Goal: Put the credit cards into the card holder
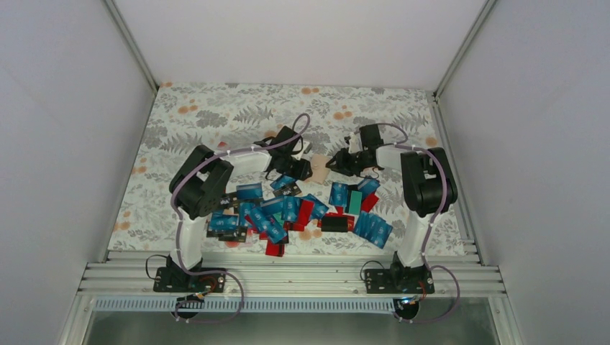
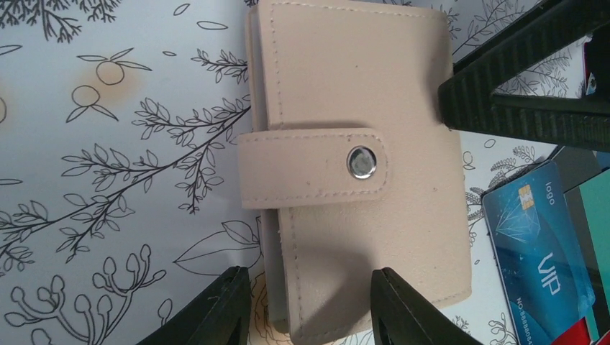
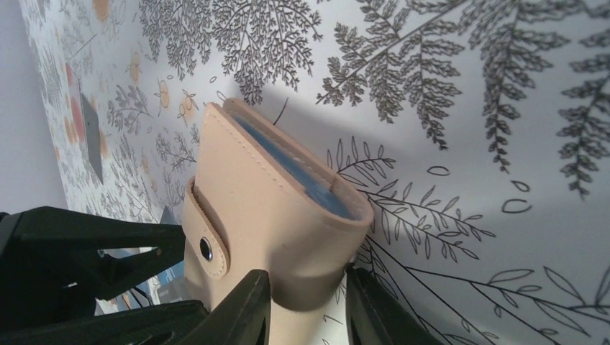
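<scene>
The beige card holder (image 2: pixel 360 93) lies on the floral table between my two grippers, its snap strap (image 2: pixel 316 167) shut; it also shows in the top view (image 1: pixel 320 164). My left gripper (image 2: pixel 311 287) is open over the holder's near corner, one finger beside its edge and the other above its face. My right gripper (image 3: pixel 306 287) is closing on the holder's (image 3: pixel 273 215) opposite edge, where blue shows inside the holder's open end. Many credit cards (image 1: pixel 288 212), mostly blue with some red, black and teal, lie heaped in front of both grippers. A blue VIP card (image 2: pixel 536 259) lies beside the holder.
The floral table cover (image 1: pixel 216 115) runs to white walls at the back and both sides. The right end of the heap of cards (image 1: pixel 367 215) lies near the right arm. The aluminium rail (image 1: pixel 288 273) with both arm bases runs along the near edge.
</scene>
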Action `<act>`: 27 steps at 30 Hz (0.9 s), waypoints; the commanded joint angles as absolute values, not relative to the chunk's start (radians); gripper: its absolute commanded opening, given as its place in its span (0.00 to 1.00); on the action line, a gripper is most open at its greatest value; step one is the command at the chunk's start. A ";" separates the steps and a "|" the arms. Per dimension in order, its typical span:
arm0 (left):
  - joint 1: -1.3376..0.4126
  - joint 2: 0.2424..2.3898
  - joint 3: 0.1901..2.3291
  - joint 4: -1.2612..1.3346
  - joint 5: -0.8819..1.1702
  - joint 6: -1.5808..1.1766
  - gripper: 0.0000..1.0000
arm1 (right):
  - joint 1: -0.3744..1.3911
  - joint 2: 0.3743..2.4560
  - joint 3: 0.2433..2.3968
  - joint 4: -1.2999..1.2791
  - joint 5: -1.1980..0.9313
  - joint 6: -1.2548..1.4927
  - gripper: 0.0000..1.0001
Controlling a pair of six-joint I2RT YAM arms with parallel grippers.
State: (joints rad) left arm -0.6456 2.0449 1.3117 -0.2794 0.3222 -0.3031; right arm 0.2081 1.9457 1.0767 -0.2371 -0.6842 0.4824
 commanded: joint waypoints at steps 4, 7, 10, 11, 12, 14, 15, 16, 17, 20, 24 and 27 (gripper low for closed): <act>-0.665 2.073 1.366 -0.331 0.323 -0.311 0.39 | 0.207 1.979 1.025 -0.203 -0.683 0.484 0.24; -0.671 2.074 1.364 -0.339 0.310 -0.318 0.37 | 0.207 1.977 1.011 -0.193 -0.683 0.485 0.24; -0.676 2.076 1.361 -0.343 0.299 -0.329 0.33 | 0.207 1.978 1.001 -0.184 -0.683 0.487 0.23; -0.679 2.076 1.358 -0.339 0.298 -0.331 0.30 | 0.207 1.977 0.997 -0.181 -0.683 0.489 0.23; -0.680 2.076 1.355 -0.337 0.298 -0.334 0.26 | 0.206 1.976 0.995 -0.180 -0.683 0.490 0.23; -0.684 2.078 1.354 -0.328 0.297 -0.343 0.18 | 0.207 1.972 0.988 -0.175 -0.682 0.491 0.23; -0.685 2.080 1.353 -0.323 0.296 -0.349 0.13 | 0.206 1.969 0.984 -0.174 -0.683 0.491 0.23; -0.684 2.082 1.354 -0.320 0.296 -0.356 0.08 | 0.207 1.966 0.980 -0.173 -0.681 0.491 0.23; -0.685 2.083 1.352 -0.315 0.293 -0.365 0.03 | 0.206 1.963 0.977 -0.172 -0.681 0.488 0.23; -0.684 2.078 1.344 -0.307 0.279 -0.394 0.02 | 0.206 1.951 0.965 -0.170 -0.680 0.482 0.24; -0.684 2.061 1.337 -0.305 0.270 -0.414 0.02 | 0.205 1.936 0.955 -0.164 -0.681 0.479 0.28; -0.684 2.025 1.325 -0.303 0.258 -0.410 0.02 | 0.204 1.914 0.948 -0.163 -0.682 0.469 0.38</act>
